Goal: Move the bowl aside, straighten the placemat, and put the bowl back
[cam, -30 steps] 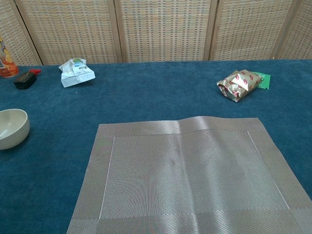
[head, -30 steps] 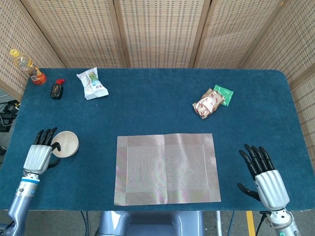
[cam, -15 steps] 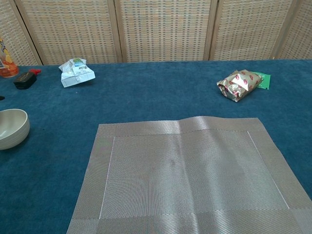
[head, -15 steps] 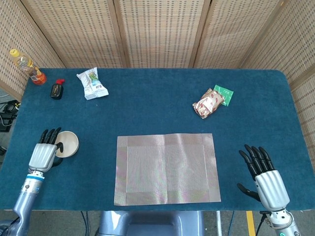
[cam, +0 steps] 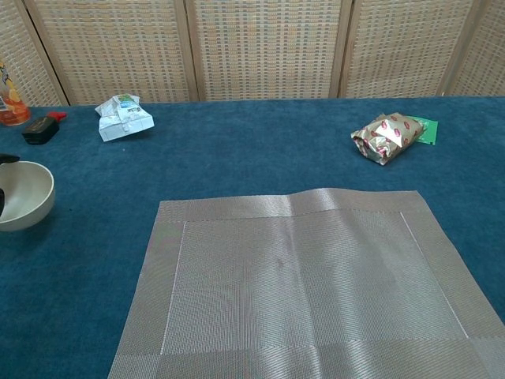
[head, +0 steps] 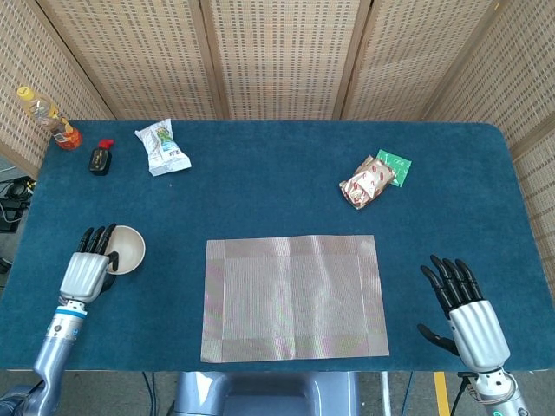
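The small cream round bowl [head: 126,250] sits mouth-up on the dark blue felt-covered table [head: 277,182], left of the grey woven rectangular placemat [head: 295,297]. The left hand [head: 87,269] grips its near-left rim. The placemat's long axis runs left to right, edges square with the table. The right hand [head: 464,308] rests apart, fingers spread, holding nothing. Woven cane screens [head: 277,52] stand behind the table.

One bowl [head: 124,248] and one placemat [head: 294,297] are sitting on the bench [head: 277,173]. Two hands are showing: the left hand [head: 84,274] and the right hand [head: 468,315]. Three snack packets are lying there: white [head: 162,147], foil [head: 368,181], green [head: 395,162]. One yellow-capped bottle [head: 50,118] and one small black bottle [head: 101,158] are standing by.
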Robot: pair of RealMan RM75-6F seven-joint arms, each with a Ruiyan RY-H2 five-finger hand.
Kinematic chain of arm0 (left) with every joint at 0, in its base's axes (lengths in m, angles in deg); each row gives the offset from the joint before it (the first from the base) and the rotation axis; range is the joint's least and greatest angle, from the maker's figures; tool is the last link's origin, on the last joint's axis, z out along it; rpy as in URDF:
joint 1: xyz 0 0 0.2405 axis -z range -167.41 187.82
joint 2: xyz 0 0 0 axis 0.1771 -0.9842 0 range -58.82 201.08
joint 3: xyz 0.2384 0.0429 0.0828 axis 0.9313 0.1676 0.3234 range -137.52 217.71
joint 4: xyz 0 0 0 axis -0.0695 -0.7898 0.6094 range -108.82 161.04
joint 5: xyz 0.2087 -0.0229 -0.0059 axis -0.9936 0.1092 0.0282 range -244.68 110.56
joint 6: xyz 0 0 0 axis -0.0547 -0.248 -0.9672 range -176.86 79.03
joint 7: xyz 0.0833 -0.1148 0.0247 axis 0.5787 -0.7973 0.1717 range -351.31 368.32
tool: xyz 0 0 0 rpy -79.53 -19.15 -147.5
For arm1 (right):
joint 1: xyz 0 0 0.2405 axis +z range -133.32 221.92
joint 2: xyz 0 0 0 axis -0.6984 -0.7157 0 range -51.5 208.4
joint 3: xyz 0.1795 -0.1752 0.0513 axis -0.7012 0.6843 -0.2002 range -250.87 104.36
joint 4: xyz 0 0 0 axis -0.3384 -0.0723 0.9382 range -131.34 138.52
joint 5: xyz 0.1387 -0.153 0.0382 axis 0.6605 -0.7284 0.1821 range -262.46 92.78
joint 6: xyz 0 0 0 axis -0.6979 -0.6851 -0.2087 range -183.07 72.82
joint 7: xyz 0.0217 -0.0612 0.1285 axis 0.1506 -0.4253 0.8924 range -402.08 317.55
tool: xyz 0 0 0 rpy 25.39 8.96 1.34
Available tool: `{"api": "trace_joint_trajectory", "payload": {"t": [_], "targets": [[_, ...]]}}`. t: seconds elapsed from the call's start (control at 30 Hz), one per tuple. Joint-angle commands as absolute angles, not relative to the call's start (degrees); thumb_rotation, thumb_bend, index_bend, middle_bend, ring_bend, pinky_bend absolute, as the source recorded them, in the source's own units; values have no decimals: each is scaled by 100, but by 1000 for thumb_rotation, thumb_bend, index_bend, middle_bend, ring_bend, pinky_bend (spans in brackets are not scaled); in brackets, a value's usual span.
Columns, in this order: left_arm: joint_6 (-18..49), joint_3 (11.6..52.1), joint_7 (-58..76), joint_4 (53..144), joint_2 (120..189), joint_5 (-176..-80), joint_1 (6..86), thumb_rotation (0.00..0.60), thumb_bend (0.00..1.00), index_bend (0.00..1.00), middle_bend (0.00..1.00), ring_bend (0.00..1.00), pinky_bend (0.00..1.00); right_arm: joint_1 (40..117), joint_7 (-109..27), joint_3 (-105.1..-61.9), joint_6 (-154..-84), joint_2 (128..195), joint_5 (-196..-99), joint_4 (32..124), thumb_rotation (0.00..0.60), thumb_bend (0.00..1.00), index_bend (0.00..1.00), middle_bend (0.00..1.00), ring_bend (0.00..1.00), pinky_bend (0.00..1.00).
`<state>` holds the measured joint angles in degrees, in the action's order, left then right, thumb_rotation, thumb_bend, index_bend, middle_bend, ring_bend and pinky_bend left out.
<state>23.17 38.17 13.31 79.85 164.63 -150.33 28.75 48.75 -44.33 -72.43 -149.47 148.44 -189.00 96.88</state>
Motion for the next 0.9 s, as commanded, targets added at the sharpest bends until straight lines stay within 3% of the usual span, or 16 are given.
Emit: {"api": "trace_joint_trajectory", "payload": {"t": [0.03,0.3,0.53,0.9], "targets": [[2371,3830,1325,8011,16444,-15072,2862,600,524,626,0,0,0,4875,-4440,-7239,-14942,14848,-18904,9688,600,211,28,0,0,0],[2599,3860,1350,8320,16279,-15256,2858,600,524,626,0,0,0,4872,-4475,-7226,-14925,14867,-18916,9690,600,211,28,0,0,0],[2836,3846,1749,9227,16056,-15627,3046,600,523,623,0,0,0,4878,-4453,-7241,-14900,14856,-18868,9700,600,211,28,0,0,0],[2193,3694,3236,10760,16355,-15861,3714,600,522,618,0,0,0,4872,-4233,-7297,-14953,14755,-18765,9718,600,211,28,0,0,0]]}}
